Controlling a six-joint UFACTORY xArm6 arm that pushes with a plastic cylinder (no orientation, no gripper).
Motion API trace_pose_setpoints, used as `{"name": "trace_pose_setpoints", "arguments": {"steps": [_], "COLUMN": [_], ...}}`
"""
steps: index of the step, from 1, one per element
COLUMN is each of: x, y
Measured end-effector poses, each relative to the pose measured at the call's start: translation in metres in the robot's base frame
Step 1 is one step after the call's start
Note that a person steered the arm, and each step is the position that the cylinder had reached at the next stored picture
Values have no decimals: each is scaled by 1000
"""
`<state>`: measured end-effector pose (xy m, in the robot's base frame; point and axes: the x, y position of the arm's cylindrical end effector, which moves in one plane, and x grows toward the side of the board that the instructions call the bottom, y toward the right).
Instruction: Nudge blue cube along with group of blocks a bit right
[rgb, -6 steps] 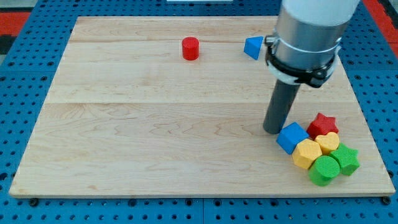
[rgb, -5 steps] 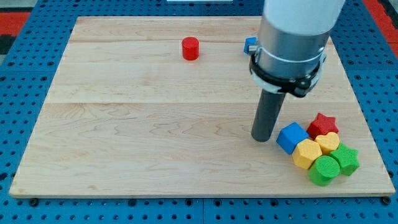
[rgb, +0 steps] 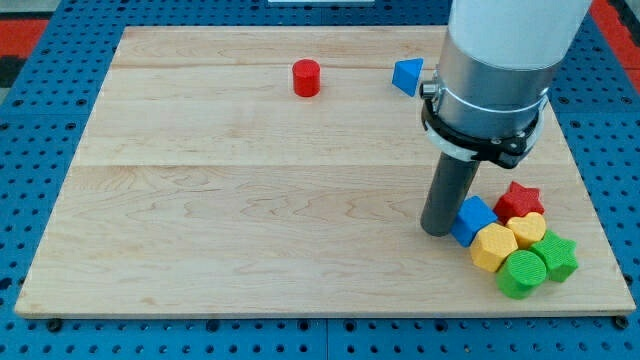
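The blue cube (rgb: 474, 219) lies at the view's lower right, at the left end of a tight cluster. With it are a red star (rgb: 519, 200), two yellow blocks (rgb: 493, 246) (rgb: 527, 229), a green cylinder (rgb: 520, 273) and a green star (rgb: 556, 254). My tip (rgb: 436, 229) rests on the board against the blue cube's left side, partly covering it.
A red cylinder (rgb: 306, 77) stands near the view's top centre. A blue triangular block (rgb: 407, 75) lies at the top, just left of the arm's grey body (rgb: 495, 70). The wooden board (rgb: 250, 200) ends just right of and below the cluster.
My tip drew back to the left, then came right again and now presses on the blue cube's left side. The cube has turned slightly; the cluster has barely shifted.
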<state>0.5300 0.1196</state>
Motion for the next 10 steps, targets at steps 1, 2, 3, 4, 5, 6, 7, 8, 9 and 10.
{"name": "trace_pose_setpoints", "arguments": {"steps": [1, 2, 3, 4, 5, 6, 7, 8, 9, 10], "x": [0, 0, -4, -4, -4, -5, -8, -17, -22, -22], "y": [2, 2, 3, 3, 4, 4, 4, 5, 9, 9]}}
